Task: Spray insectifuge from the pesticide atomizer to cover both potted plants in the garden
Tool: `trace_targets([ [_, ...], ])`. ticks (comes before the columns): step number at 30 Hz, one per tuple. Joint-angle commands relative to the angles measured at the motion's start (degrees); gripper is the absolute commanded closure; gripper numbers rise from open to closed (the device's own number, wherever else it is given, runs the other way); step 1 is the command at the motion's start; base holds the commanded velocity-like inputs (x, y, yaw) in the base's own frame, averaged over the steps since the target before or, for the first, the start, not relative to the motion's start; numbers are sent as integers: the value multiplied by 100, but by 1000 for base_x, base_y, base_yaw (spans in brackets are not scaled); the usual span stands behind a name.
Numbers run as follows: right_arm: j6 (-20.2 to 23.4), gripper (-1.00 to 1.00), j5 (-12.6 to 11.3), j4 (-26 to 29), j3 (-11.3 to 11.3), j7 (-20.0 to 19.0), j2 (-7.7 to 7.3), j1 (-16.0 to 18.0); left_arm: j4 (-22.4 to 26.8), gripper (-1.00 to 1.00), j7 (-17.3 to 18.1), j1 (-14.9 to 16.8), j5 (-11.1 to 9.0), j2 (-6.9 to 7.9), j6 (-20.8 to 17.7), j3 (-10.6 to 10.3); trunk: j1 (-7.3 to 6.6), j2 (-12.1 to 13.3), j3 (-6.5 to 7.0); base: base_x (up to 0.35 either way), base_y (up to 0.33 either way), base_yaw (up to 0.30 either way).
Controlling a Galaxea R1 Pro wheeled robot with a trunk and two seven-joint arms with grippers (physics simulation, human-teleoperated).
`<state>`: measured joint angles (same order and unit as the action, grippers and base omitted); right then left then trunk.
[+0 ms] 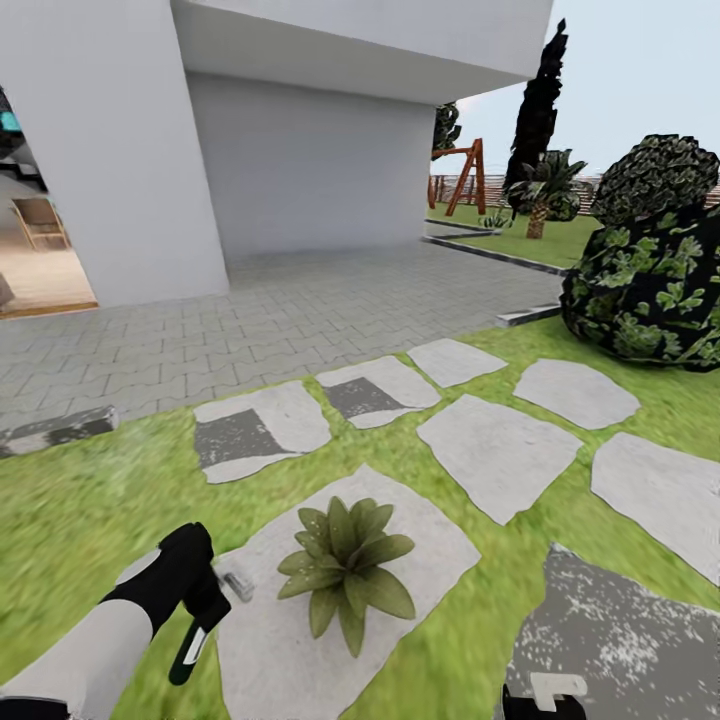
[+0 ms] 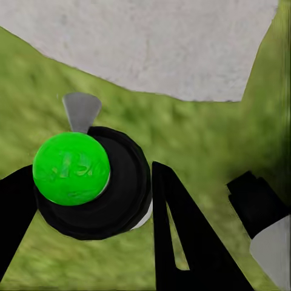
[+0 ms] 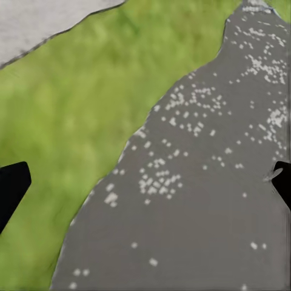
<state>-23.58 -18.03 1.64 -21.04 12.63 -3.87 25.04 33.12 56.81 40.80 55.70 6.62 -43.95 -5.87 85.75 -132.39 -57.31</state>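
Observation:
One potted plant (image 1: 345, 570), a low rosette of pointed green leaves, stands on a pale stepping stone (image 1: 430, 545) in the garden lawn (image 1: 80, 500). The second potted plant is out of view. Just to its left, my left gripper (image 1: 203, 592) is shut on the pesticide atomizer (image 1: 190, 645), whose grey trigger head (image 1: 236, 584) points towards the rosette. The left wrist view shows the atomizer (image 2: 91, 182) end-on, a green disc in a black body, between black fingers (image 2: 176, 236). My right gripper (image 3: 145, 182) hangs open over a dark speckled stone (image 3: 200, 200).
Several grey stepping stones (image 1: 500, 450) cross the grass ahead. A rounded dark bush (image 1: 650, 280) stands at the right. Beyond lie a paved terrace (image 1: 300, 310), the white house wall (image 1: 310, 165), a palm (image 1: 545, 190) and a wooden swing frame (image 1: 465, 175).

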Motion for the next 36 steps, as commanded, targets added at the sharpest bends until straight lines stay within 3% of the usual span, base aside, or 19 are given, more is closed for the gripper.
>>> trace_targets([
  [1, -7, -100, -41, 3, -49, 16, -1, 1, 16, 100, 53, 29, 37, -5, -221, -32, -1, -2, -5, 0, -262, 12],
  [6, -7, -100, -39, 3, -49, 20, 0, 1, 19, 100, 66, 70, 33, -12, -370, -45, -1, -2, -5, -110, -258, 25],
  [14, -7, -100, -42, 3, -49, 20, 0, 1, 25, 100, 72, 78, 27, -42, -386, -45, -1, -2, -5, -150, -250, 250],
  [23, -7, -100, -43, 3, -46, 20, -35, 1, 27, 100, 78, 86, 21, -106, -386, -44, -1, -2, -5, 104, -241, 30],
  [25, -7, -100, -43, 3, -49, 20, -22, 1, 14, 100, 363, 402, 29, -111, -392, -64, -1, -2, -5, 243, -182, 8],
  [27, -7, -100, -43, 3, -49, 20, -19, 1, 11, 100, 678, 589, 192, -118, -444, -68, -1, -2, -5, 178, -114, 158],
  [32, -7, -100, -43, 3, -49, 20, -18, 1, 10, 100, 1018, 646, 886, -274, -578, -64, -1, -2, -5, 33, -19, 260],
  [36, -7, -100, -44, 3, -49, 20, -22, 1, 10, 100, 1253, 649, 1036, -301, -587, -64, -1, -2, -5, 2, -1, 160],
])
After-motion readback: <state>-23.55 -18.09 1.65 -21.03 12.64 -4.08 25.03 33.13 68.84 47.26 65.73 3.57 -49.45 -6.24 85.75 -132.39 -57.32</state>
